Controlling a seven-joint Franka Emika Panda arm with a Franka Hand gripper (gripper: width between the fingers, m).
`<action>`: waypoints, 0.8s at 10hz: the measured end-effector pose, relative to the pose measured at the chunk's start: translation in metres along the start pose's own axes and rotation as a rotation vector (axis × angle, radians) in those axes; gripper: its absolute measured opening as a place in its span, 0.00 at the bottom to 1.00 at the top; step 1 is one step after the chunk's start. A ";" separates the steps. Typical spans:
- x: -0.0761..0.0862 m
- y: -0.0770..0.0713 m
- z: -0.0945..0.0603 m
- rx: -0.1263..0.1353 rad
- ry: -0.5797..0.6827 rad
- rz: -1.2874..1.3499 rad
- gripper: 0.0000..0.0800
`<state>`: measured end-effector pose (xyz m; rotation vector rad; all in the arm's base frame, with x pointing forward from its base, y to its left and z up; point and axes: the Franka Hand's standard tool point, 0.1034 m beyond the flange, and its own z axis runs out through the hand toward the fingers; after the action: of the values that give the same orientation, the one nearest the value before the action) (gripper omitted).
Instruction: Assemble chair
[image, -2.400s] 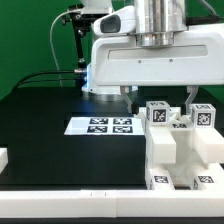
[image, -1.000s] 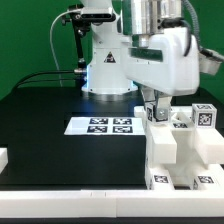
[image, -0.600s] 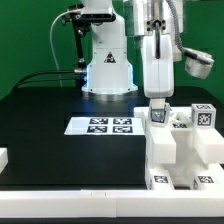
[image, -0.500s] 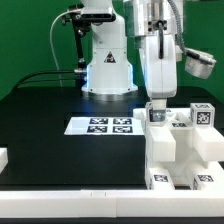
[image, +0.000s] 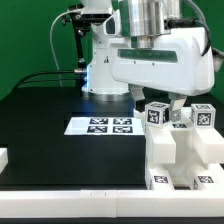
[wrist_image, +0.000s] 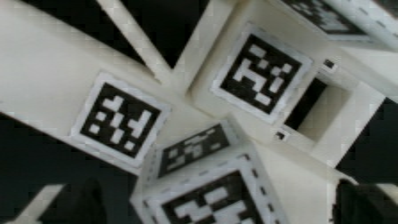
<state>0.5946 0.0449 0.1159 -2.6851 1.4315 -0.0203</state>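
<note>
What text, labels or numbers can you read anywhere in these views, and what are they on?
No readable words, brand names or numbers in either view.
Chair: black-and-white square tags only, patterns rather than text; the same shows close up in the wrist view.
Marker board: four such tags, no writing.
Robot arm: no lettering visible at this size.

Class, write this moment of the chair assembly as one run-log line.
stage: chair assembly | pincer: over the tagged pegs of the chair, fingertips open | marker board: flat on table
</note>
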 end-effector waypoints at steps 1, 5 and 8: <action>0.000 0.000 0.000 0.000 0.000 -0.064 0.81; -0.001 0.002 0.001 -0.035 -0.005 -0.242 0.66; -0.002 0.002 0.001 -0.033 -0.005 -0.056 0.35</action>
<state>0.5925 0.0454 0.1144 -2.7490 1.3675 0.0057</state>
